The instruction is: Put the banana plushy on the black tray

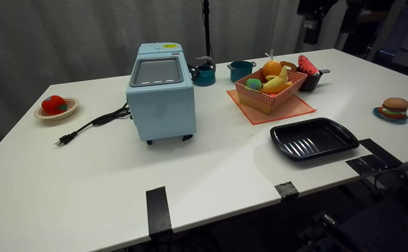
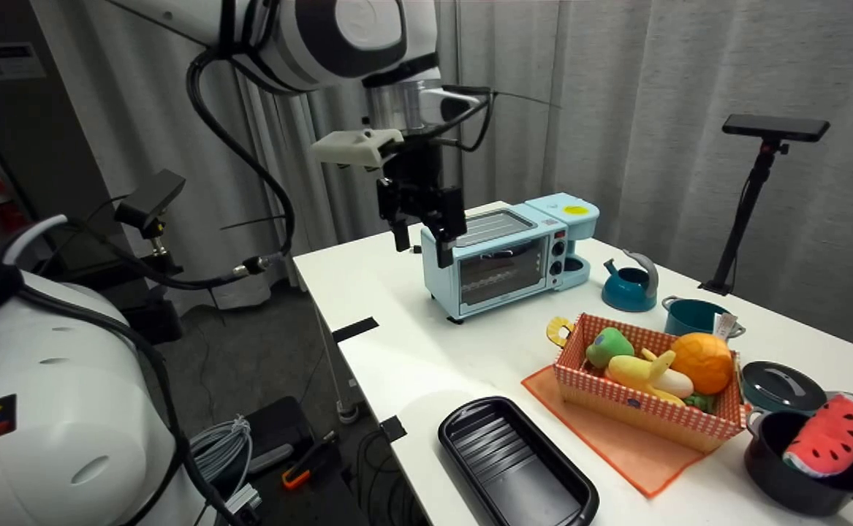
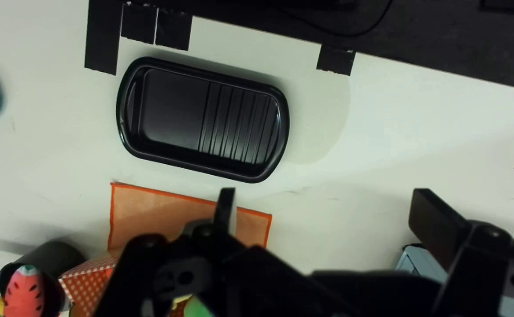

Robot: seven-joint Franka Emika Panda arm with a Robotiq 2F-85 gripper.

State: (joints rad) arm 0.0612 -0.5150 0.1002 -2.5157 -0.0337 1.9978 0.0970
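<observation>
The pale-yellow banana plushy (image 1: pixel 276 83) lies among other toy fruit in the checked basket; it also shows in an exterior view (image 2: pixel 639 371). In the wrist view it cannot be made out clearly, as the gripper covers most of the basket. The black tray (image 1: pixel 321 134) lies flat near the table's front edge with nothing in it; it also shows in an exterior view (image 2: pixel 525 478) and in the wrist view (image 3: pixel 173 110). My gripper (image 2: pixel 423 247) hangs high above the table, apart from tray and basket. In the wrist view its fingers (image 3: pixel 323 193) are wide apart with nothing between them.
The basket (image 1: pixel 254 101) stands on an orange cloth (image 2: pixel 649 478) behind the tray. A light-blue toaster oven (image 1: pixel 162 112) stands beside it. A black pot (image 2: pixel 791 486) with a watermelon toy, teal pot (image 1: pixel 240 70), kettle (image 2: pixel 627 288) and toy burger (image 1: pixel 394 109) are around.
</observation>
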